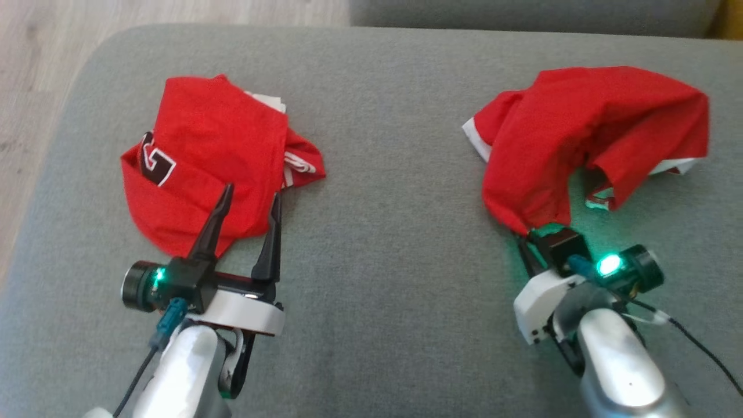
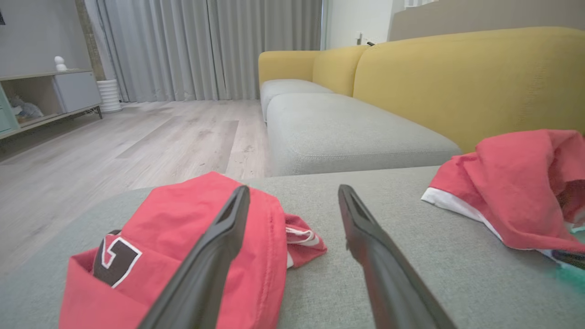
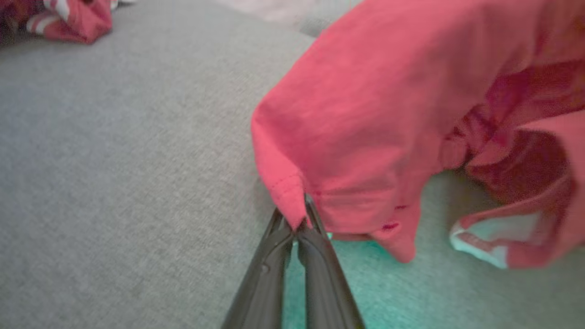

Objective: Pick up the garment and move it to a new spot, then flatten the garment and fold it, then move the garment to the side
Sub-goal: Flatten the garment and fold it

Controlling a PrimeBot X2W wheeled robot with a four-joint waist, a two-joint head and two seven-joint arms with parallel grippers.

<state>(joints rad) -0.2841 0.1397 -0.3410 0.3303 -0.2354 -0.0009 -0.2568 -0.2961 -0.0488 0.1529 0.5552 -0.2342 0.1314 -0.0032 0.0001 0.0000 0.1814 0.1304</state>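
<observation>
Pinching garment (image 3: 365, 114) hem: right jaws; left jaws spread; left wrist view adds yellow sofa (image 2: 457, 77).

Grey cushion (image 1: 395, 244): left garment (image 1: 203, 151), right garment (image 1: 557, 128)

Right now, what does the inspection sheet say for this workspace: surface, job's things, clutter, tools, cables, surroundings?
Surface: grey cushion, bare between the garments.
Job's things: left red garment, bunched, dark lettering showing; right red garment, crumpled, white trim, one hem corner pinched.
Clutter: nothing seen.
Tools: left tool open, fingers over the left garment's near edge, contact unclear; right tool shut on the right garment's hem.
Cables: black cable runs from the right wrist; blue-plugged cable at the left wrist.
Surroundings: wood floor, yellow sofa, grey curtains.
</observation>
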